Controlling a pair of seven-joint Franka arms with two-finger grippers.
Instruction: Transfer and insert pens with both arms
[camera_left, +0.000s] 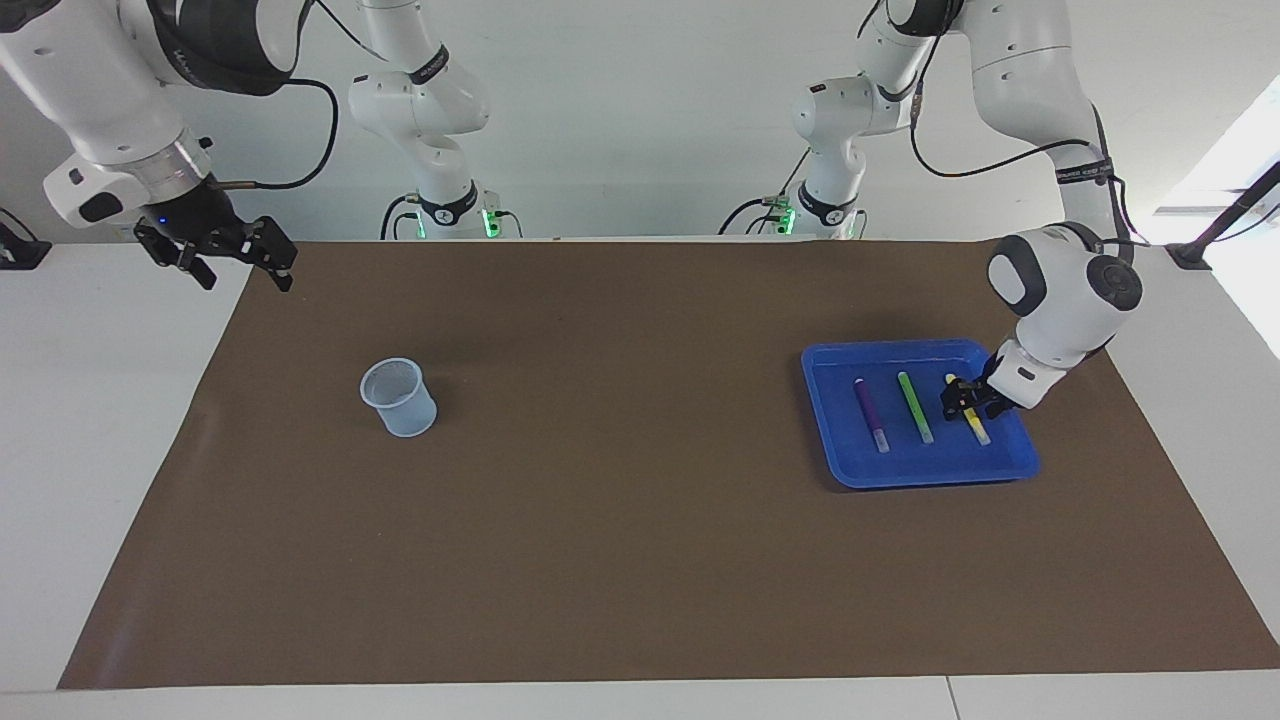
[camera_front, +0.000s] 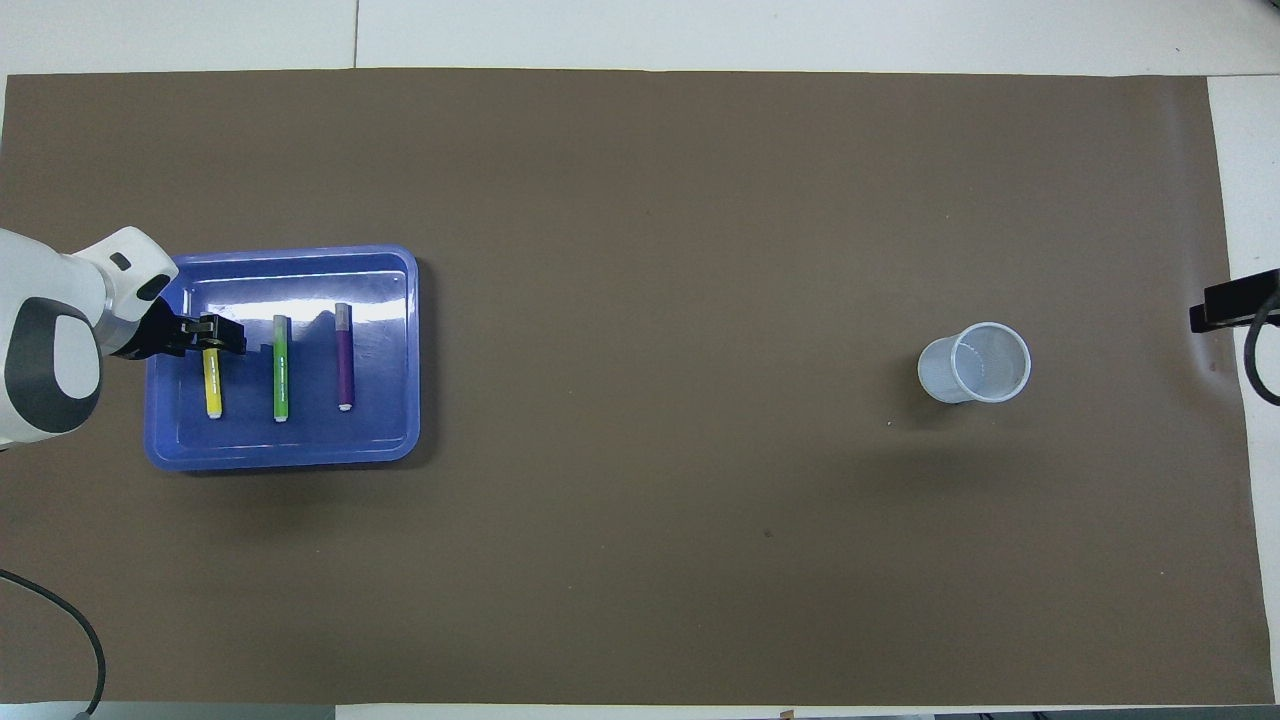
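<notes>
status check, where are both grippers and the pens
Left gripper down on yellow pen in blue tray. Right gripper waits, open. Purple pen, green pen untouched. Cup unobstructed.

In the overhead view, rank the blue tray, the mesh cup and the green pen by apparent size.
1. Blue tray
2. Mesh cup
3. Green pen, about as long as the cup is wide, but far slimmer.

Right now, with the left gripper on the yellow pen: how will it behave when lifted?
The yellow pen looks slim and straight, so probably stiff and light. The left gripper sits toward one end, not its middle, so it may droop or pivot. Its round barrel could roll on the glossy blue tray if dropped.
</notes>
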